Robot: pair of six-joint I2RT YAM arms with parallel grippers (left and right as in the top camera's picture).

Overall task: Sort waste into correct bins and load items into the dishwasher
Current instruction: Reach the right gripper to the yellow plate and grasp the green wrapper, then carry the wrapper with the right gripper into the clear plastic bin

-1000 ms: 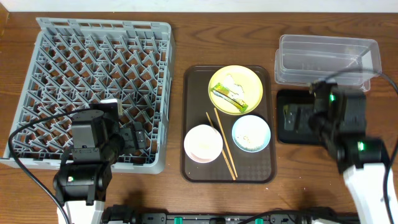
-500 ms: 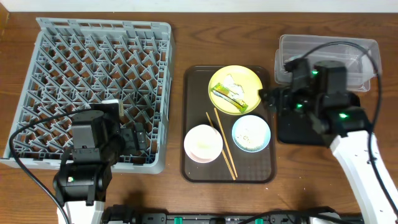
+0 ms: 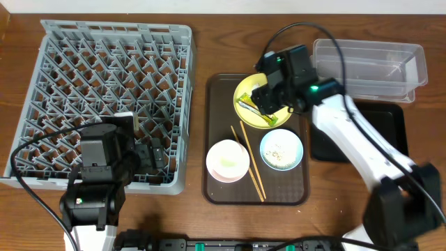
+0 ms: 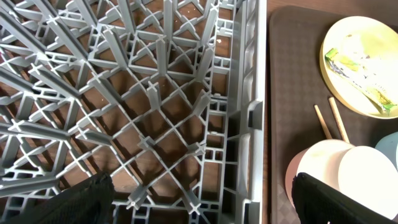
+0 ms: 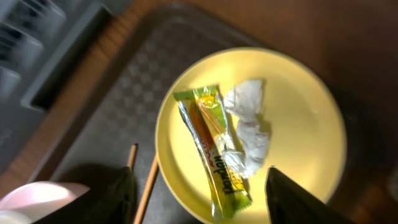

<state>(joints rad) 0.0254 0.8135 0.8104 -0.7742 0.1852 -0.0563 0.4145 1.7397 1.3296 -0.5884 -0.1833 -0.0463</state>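
Observation:
A green-and-yellow wrapper [image 3: 254, 110] [image 5: 214, 146] and a crumpled white tissue [image 3: 264, 93] [image 5: 249, 127] lie on the yellow plate [image 3: 279, 90] [image 5: 298, 118]. My right gripper [image 3: 270, 97] [image 5: 202, 199] hovers open just above the plate, with the wrapper below its fingers. The light blue bowl [image 3: 281, 149] holds whitish crumbs. The pink bowl [image 3: 227, 161] [image 4: 308, 165] has something white inside. Chopsticks [image 3: 249, 162] lie between the bowls. My left gripper [image 3: 155, 157] [image 4: 205, 202] is open and empty over the grey dish rack's [image 3: 104, 77] near right corner. The clear tub [image 3: 366, 66] and the black tray [image 3: 390, 132] are at the right.
The plate, bowls and chopsticks all rest on a brown serving tray [image 3: 217, 125] between the rack and the bins. The right arm stretches from the front right across the black tray. A cable loops over the clear tub.
My right arm has swung left from above the black tray to above the yellow plate. The left arm has not moved.

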